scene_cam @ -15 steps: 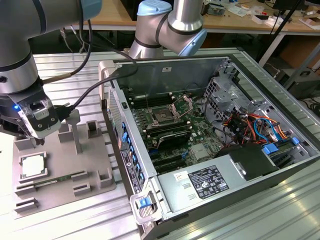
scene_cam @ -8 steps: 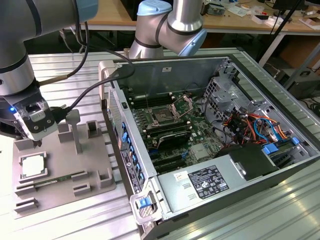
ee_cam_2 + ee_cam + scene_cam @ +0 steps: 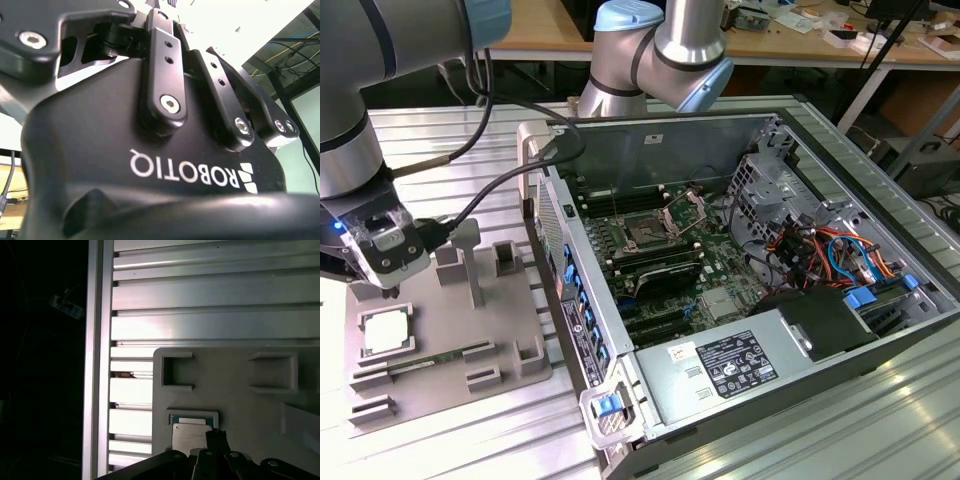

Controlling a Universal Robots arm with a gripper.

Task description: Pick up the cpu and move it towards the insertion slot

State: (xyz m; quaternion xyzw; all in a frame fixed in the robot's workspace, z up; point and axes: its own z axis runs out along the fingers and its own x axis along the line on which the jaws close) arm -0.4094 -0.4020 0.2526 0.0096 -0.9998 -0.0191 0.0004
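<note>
The cpu (image 3: 386, 332), a small silvery square chip, lies flat in a recess of the grey plastic tray (image 3: 510, 345) at the exterior view's left. My gripper (image 3: 388, 272) hangs just above it, apart from it and holding nothing. In the first wrist view the cpu (image 3: 190, 436) sits in its recess right beside my gripper (image 3: 215, 452). The insertion slot (image 3: 645, 232) is a square socket with a dark centre and a raised silver bracket, on the green board inside the open computer case. The gripper's black body (image 3: 150, 165) shows close up in the second wrist view.
The open computer case (image 3: 600, 340) stands to the exterior view's right of the tray, its side wall between tray and socket. Raised blocks (image 3: 455, 265) stand on the tray near the gripper. Cables (image 3: 820, 245) and a drive cage crowd the case's far side. Everything rests on a ribbed aluminium table (image 3: 210, 295).
</note>
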